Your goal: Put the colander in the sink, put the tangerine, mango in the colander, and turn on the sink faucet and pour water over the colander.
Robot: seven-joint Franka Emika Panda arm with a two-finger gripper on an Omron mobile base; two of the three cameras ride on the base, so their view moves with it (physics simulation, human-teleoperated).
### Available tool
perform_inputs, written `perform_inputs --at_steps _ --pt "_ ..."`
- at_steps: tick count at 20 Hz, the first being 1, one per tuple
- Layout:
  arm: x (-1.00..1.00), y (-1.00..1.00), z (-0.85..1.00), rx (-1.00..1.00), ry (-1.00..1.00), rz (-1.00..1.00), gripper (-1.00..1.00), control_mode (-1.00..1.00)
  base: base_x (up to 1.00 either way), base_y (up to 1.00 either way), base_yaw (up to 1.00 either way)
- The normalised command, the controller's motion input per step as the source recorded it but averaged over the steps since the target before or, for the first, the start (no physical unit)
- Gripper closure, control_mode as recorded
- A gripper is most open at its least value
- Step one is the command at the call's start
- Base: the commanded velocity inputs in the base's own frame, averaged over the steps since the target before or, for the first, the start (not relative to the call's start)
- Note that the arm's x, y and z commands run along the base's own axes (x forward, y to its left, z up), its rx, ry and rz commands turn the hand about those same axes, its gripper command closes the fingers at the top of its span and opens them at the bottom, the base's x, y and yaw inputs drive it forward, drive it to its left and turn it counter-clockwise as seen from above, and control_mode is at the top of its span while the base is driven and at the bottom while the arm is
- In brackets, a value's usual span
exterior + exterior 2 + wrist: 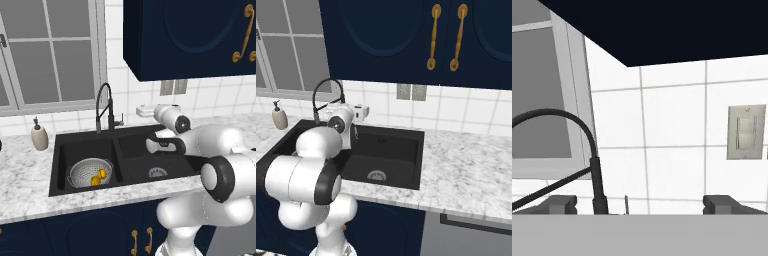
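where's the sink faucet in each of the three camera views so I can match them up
Left base view: the sink faucet stands behind the sink's divider, left of centre, under the window.
Right base view: its arched neck shows upper left, above the arm's white wrist.
Hand view: its neck curves through the lower left, before the tiled wall.
Shared landmark: the grey outlet plate on the tiles, right of the faucet.
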Motion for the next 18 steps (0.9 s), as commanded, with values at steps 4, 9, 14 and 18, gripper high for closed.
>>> perform_inputs --at_steps 4,9,14,18 --pt "0.48 0.00 -0.01 0.00 0.05 0.00 -1.00 -1.00 0.00 0.00 0.00" --pt "0.33 0.02 -0.01 0.00 0.03 0.00 -1.00 -1.00 0.00 0.00 0.00" --pt "0.08 0.03 -0.13 0.00 0.03 0.00 -1.00 -1.00 0.00 0.00 0.00" --pt "0.00 0.15 -0.31 -0.01 0.14 0.00 -1.00 -1.00 0.00 0.00 0.00"
